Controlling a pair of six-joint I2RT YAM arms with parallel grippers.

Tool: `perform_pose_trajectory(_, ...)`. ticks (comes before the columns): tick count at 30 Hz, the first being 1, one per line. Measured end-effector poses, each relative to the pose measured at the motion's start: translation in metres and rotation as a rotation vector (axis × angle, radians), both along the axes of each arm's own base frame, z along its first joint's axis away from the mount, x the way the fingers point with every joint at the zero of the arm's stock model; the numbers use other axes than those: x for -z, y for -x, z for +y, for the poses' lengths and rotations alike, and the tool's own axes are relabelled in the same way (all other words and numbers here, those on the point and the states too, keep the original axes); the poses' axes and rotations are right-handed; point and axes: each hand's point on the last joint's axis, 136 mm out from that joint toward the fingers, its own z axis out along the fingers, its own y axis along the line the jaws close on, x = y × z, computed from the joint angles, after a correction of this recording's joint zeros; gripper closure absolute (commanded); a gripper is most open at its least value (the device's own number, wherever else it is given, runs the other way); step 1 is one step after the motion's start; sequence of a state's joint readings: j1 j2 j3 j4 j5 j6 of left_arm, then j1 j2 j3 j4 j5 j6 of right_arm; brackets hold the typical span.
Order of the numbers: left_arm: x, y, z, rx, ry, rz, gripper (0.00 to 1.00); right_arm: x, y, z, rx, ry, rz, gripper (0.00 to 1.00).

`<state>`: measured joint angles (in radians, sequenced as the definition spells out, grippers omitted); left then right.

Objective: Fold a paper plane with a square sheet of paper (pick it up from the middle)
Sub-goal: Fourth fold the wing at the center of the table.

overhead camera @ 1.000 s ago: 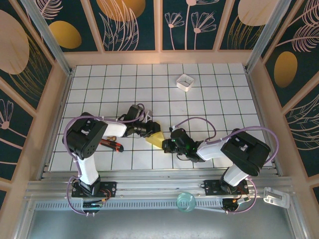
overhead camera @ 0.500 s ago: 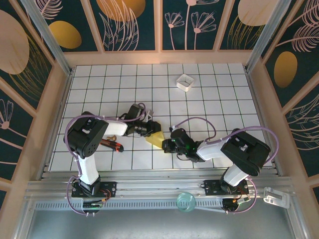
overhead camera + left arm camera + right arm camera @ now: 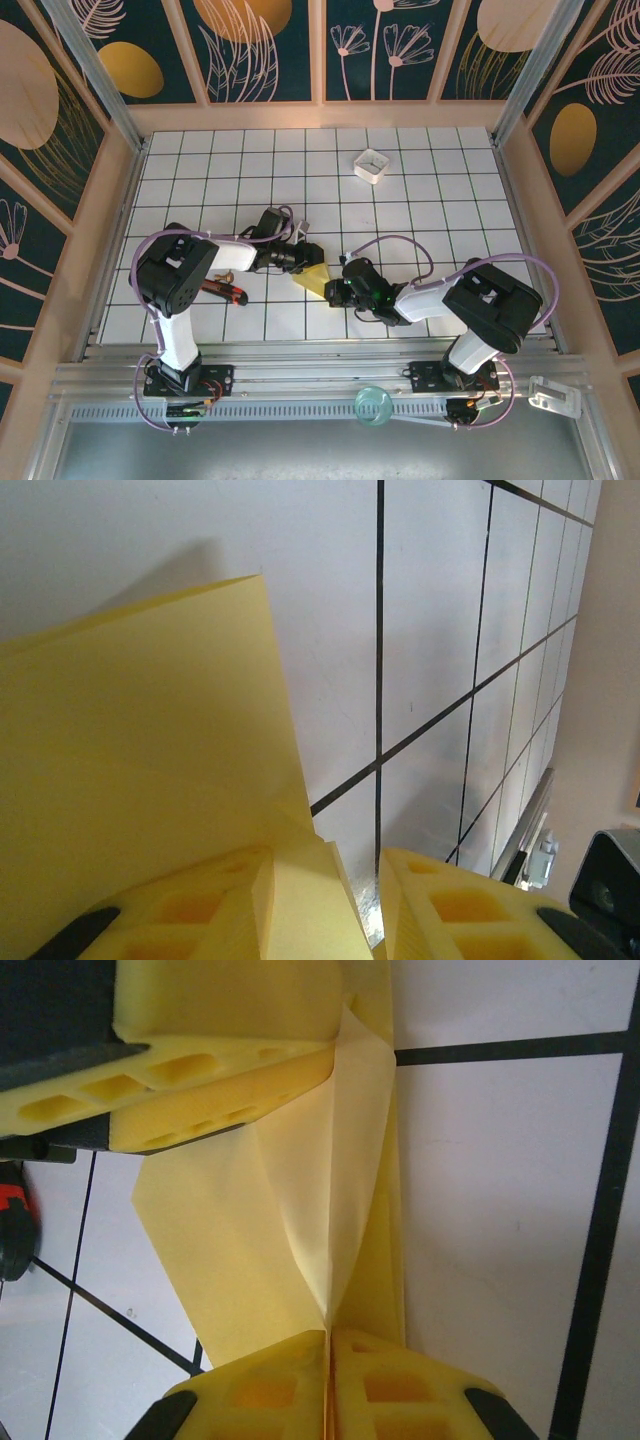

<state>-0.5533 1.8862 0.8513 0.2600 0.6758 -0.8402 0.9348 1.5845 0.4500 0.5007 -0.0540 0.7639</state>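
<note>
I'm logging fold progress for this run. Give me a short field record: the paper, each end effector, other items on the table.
paper: yellow paper, partly folded, between the two end effectors
right end effector: shut on a raised fold of the yellow paper
left end effector: jaws slightly apart, paper edge between them
other items: white box on the table's far side, apart; red-handled tool to the paper's left
fold stage: no dart shape yet
</note>
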Motion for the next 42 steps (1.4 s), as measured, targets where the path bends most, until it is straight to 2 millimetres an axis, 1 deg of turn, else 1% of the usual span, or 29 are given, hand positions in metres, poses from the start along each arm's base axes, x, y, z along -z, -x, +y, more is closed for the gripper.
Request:
perform_pose_trajectory(15, 0.000, 0.001, 0.000, 0.014, 0.002, -0.010, 0.66, -0.004, -0.001, 0.000, -0.002, -0.014, 0.005, 0.85)
perform_pose_trajectory(21, -0.001, 0.001, 0.000, 0.015, 0.009, -0.016, 0.66, -0.005, -0.006, -0.007, 0.013, -0.025, 0.015, 0.82)
perform_pose_trajectory(30, -0.001, 0.002, 0.000, 0.018, 0.016, -0.020, 0.66, -0.010, -0.006, -0.010, 0.005, -0.054, 0.028, 0.81)
perform_pose_trajectory(33, -0.001, 0.001, 0.000, 0.018, 0.017, -0.021, 0.66, -0.013, -0.004, -0.011, 0.000, -0.068, 0.028, 0.82)
perform_pose_trajectory(42, -0.001, 0.002, 0.000, 0.018, 0.021, -0.027, 0.66, -0.015, -0.003, -0.007, -0.015, -0.090, 0.030, 0.91)
